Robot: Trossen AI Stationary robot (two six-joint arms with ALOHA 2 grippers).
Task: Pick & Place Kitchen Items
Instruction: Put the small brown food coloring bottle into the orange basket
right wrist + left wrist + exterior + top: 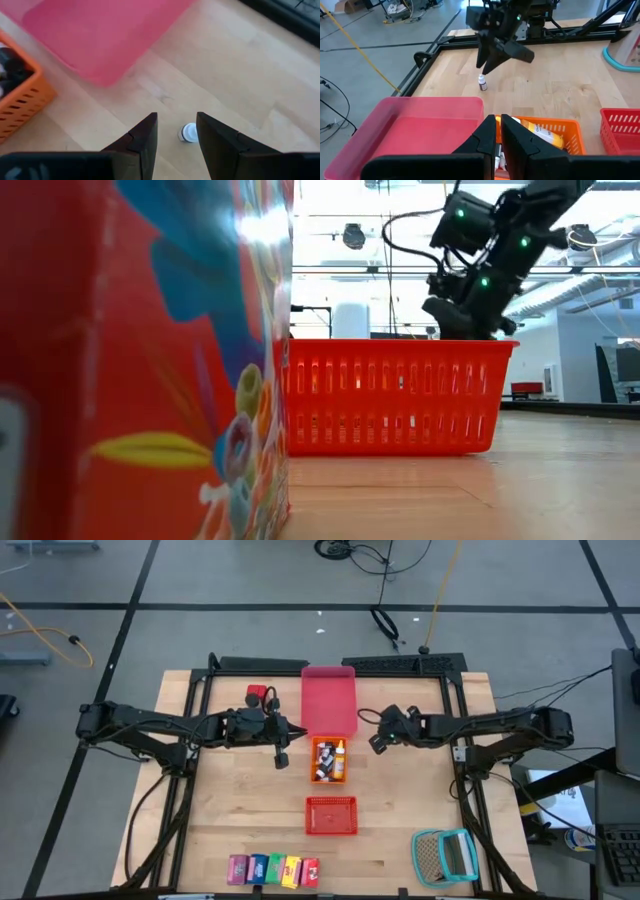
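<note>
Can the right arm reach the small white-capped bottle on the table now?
Probably yes: the right tool hangs open directly above the bottle, with bare table around it and nothing between.

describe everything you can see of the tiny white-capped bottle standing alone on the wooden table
The tiny white-capped bottle has a round white cap over a mostly white body with a dark-printed label. It stands upright, alone on the bare wooden table, beside the pink tray and apart from it and from the orange basket. The right gripper hovers above it, fingers open and straddling the cap from above. Nothing but the table touches it.
</note>
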